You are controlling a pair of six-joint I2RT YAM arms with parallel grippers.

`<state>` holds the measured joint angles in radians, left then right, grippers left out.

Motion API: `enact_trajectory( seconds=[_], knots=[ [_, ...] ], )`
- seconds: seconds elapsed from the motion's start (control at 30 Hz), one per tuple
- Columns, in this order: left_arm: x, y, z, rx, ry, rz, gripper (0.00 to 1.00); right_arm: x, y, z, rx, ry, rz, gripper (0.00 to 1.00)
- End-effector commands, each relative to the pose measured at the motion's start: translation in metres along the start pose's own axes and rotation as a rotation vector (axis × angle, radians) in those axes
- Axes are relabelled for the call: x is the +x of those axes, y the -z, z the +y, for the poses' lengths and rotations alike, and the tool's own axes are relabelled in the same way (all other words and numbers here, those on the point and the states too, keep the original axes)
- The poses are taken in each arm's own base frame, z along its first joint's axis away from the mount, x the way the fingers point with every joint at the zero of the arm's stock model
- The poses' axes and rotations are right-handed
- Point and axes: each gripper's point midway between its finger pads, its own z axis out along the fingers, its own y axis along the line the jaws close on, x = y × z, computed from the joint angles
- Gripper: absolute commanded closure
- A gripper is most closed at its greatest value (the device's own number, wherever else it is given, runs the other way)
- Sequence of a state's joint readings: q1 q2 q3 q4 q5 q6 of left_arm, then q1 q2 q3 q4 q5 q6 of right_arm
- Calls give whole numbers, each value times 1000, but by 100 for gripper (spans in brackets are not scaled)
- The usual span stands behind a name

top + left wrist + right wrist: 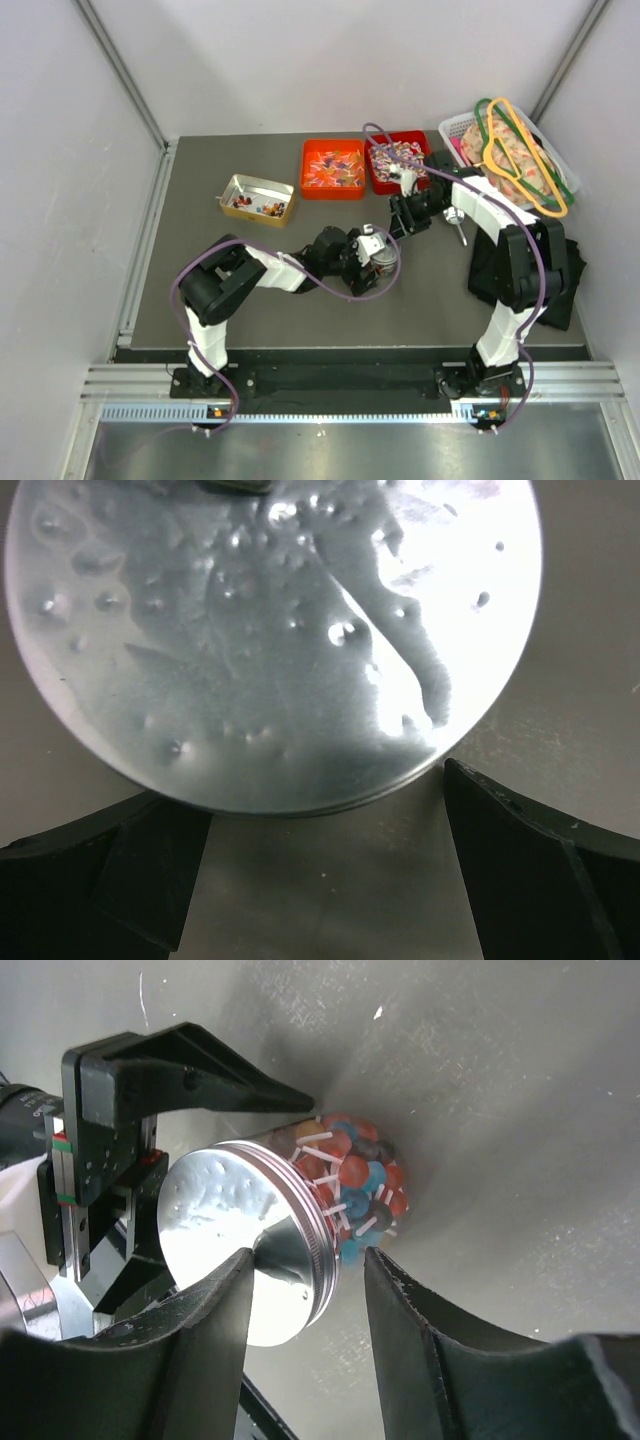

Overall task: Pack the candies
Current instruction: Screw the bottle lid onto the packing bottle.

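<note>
Black fingers of the right pincer fill the foreground, apart and empty, above a jar on the grey surface. Candies crowd the glass behind its dented silver lid. The left pincer has its jaws wide on either side of the lid end; both fingers are in view, and it is not gripping. More candies lie in an orange tray and a red tray, too small to sort.
</note>
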<state>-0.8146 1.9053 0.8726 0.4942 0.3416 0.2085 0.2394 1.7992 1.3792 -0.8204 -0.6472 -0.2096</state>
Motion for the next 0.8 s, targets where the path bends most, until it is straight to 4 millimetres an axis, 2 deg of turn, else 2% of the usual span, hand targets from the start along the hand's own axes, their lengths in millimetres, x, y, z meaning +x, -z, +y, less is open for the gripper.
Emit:
enact_trajectory(
  seconds=[0.0,0.23,0.57,0.77],
  knots=[
    [7,-4,15,-72,-9,35,1,-2,14,-3,54,46,-3,53],
    [3,-18,18,-57,-7,8,1,10,5,1,4,21,35,57],
    [-1,-20,12,-30,1,-19,1,18,-10,19,-72,22,88,59],
    [-1,-26,14,-33,16,-19,1,8,0,17,-23,51,55,53]
  ],
)
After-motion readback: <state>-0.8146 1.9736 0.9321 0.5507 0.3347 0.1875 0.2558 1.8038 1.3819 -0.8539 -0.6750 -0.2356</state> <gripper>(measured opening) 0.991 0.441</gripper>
